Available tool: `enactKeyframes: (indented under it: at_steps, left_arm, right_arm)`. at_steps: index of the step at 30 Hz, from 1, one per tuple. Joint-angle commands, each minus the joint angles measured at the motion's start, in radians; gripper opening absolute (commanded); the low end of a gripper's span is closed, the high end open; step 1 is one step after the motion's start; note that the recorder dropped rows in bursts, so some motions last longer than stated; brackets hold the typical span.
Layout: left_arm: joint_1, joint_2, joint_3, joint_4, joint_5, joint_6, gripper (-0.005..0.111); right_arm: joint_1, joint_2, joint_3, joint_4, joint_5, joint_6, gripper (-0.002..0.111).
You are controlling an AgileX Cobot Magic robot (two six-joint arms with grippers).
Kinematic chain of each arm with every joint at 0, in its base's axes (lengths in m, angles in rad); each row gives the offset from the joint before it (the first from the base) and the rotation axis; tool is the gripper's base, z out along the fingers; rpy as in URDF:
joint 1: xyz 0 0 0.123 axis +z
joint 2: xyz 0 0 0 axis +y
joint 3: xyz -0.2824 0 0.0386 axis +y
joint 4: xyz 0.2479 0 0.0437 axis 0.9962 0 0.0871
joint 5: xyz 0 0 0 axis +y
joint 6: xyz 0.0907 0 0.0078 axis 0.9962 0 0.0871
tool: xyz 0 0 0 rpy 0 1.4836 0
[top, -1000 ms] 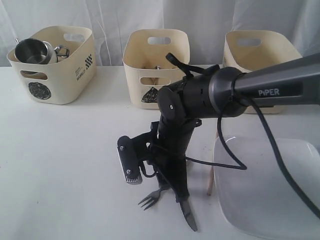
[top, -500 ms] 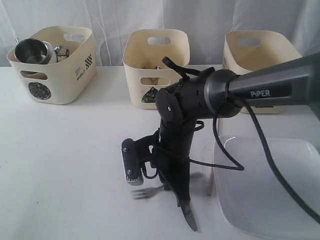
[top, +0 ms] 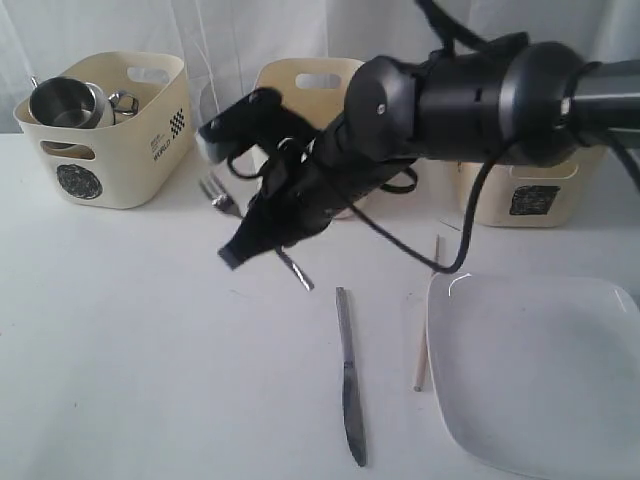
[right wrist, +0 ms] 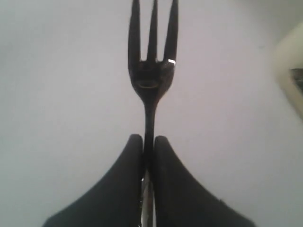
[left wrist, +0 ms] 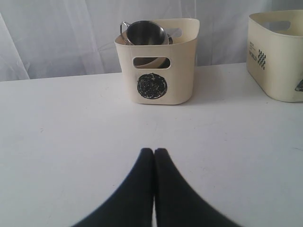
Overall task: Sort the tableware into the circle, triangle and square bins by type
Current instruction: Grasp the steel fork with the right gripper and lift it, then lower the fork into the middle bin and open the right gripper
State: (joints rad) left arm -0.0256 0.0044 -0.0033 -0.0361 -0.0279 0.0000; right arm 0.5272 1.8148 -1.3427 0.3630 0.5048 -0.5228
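The right tool (right wrist: pixel 148 144) is clenched on the handle of the fork (right wrist: pixel 150 75), held above the desk (top: pixel 130 330); the left tool (left wrist: pixel 154 152) is pressed closed, empty.

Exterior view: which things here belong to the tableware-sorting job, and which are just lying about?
Belong to the job: fork, held by the right end effector; knife; chopstick; white square plate; steel mug; circle bin; middle bin; square bin.

Just there: white table; curtain.
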Motion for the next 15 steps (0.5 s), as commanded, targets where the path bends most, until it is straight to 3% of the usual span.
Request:
enactKeyframes:
  at_steps: [1, 9, 15]
  left_arm:
    - [0.003, -0.004, 0.003, -0.004, 0.0, 0.0, 0.0]
    - [0.003, -0.004, 0.003, -0.004, 0.0, 0.0, 0.0]
    - [0.003, -0.004, 0.003, -0.004, 0.0, 0.0, 0.0]
  right_arm:
    - [-0.101, -0.046, 0.026, 0.003, -0.173, 0.173, 0.0]
    - [-0.184, -0.043, 0.018, 0.003, -0.505, 0.266, 0.0]
    - [-0.219, 0.032, -0.107, 0.0, -0.53, 0.265, 0.0]
